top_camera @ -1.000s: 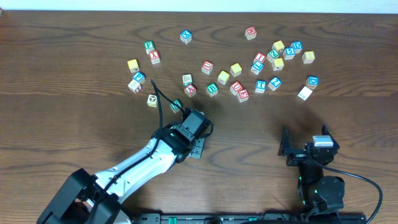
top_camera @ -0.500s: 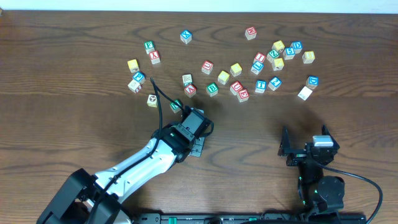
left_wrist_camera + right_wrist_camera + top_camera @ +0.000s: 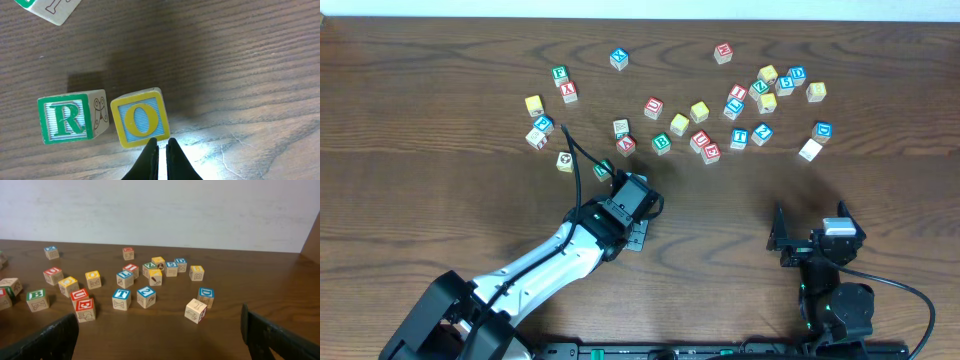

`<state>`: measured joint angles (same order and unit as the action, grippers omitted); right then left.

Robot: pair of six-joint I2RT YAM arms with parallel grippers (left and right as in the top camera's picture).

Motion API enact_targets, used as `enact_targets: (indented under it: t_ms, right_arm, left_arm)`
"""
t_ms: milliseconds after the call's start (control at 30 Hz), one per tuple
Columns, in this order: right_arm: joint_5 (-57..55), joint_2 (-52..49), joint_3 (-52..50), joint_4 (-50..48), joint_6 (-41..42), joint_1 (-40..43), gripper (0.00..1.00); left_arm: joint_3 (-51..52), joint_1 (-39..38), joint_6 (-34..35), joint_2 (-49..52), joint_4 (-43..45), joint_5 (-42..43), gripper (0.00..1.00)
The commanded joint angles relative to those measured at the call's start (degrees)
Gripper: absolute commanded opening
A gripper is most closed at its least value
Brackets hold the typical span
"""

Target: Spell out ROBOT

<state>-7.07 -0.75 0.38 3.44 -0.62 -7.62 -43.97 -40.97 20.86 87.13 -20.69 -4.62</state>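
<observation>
Your left gripper (image 3: 161,146) is pinched shut, its fingers nearly together with nothing between them. The tips sit right at the near edge of the O cube (image 3: 140,119); you cannot tell from the wrist view whether they touch it. The O cube has a yellow frame, a pale blue face and a yellow letter, and it sits on the table (image 3: 240,75) turned slightly askew. Just beside it, on its left in that view, is the R cube (image 3: 65,120), with a green frame, a green letter on white and a small line drawing on the side facing the O. The two read R-O, with a narrow gap at the bottom where contact is uncertain. From overhead the left arm reaches in from the lower left and its gripper covers all of that pair, which lies on the robot's side of the other cubes (image 3: 760,85). Your right gripper (image 3: 808,232) stands wide open and empty, low at the right of the table, well apart from every cube. The green B cube (image 3: 661,143) lies mid-scatter, and the blue T cube (image 3: 739,138) is off to its right. Two yellow cubes (image 3: 679,124) sit between them, a bit farther back, their letters too small to read. The right wrist view shows the cubes spread before a pale wall (image 3: 160,210).
</observation>
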Motion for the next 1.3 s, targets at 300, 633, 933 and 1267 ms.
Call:
enact_targets:
  t_ms: [300,633,933,1267]
  right_arm:
    - [0.1,-0.1,-0.1,0.2,0.6,0.5,0.99]
    - [0.1,-0.1,-0.1,0.2,0.6,0.5,0.99]
    - [0.1,-0.1,-0.1,0.2,0.6,0.5,0.99]
    - [0.1,-0.1,-0.1,0.2,0.6,0.5,0.99]
  left_arm:
    - [0.3,0.1,-0.7,0.2,-0.7,0.7,0.08]
    - [0.4,0.1,-0.7,2.3,0.5,0.7,0.08]
    - [0.4,0.1,-0.7,2.9,0.7,0.7,0.07]
    - [0.4,0.2,-0.7,2.9,0.7,-1.5,0.08]
